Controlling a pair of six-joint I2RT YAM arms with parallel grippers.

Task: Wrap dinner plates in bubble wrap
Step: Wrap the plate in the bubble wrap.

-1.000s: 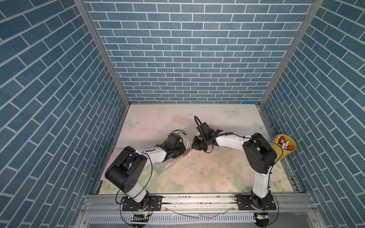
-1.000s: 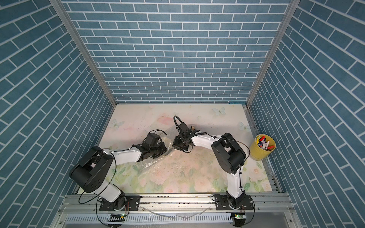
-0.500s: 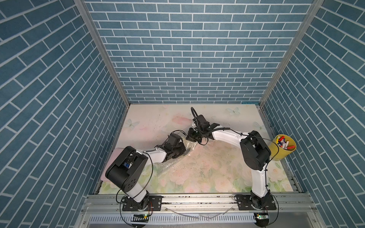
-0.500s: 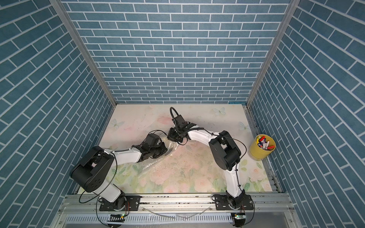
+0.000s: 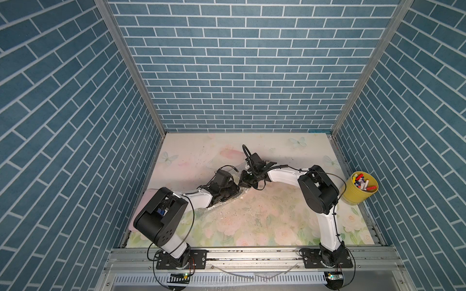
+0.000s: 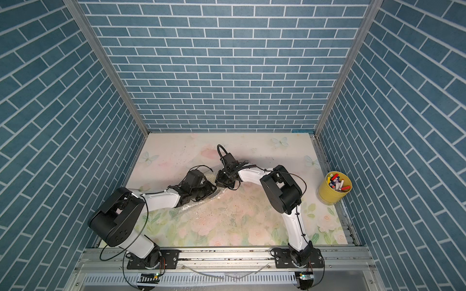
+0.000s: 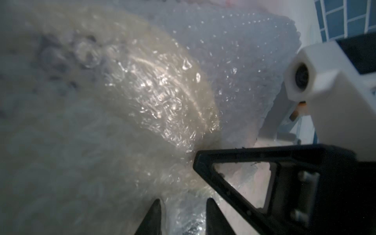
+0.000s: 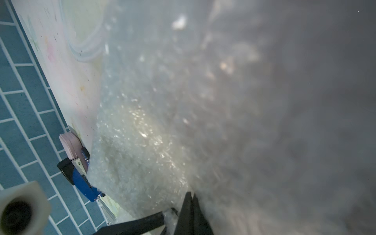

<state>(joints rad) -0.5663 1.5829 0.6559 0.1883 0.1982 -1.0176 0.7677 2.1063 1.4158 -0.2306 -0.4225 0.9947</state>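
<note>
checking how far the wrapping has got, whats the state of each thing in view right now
dinner plate, under cover, only dimly visible
bubble wrap, crinkled, draped over the plate
left hand, open, fingertips apart at the wrap
right hand, shut, pinching the bubble wrap
yellow cup, upright, holding markers

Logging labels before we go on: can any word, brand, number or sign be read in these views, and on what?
No text is readable in any view.
Markers in the yellow cup: any print too small.
Pink and blue object in the right wrist view: no label shows.
Plate under the bubble wrap: blurred dark marks, no letters.
</note>
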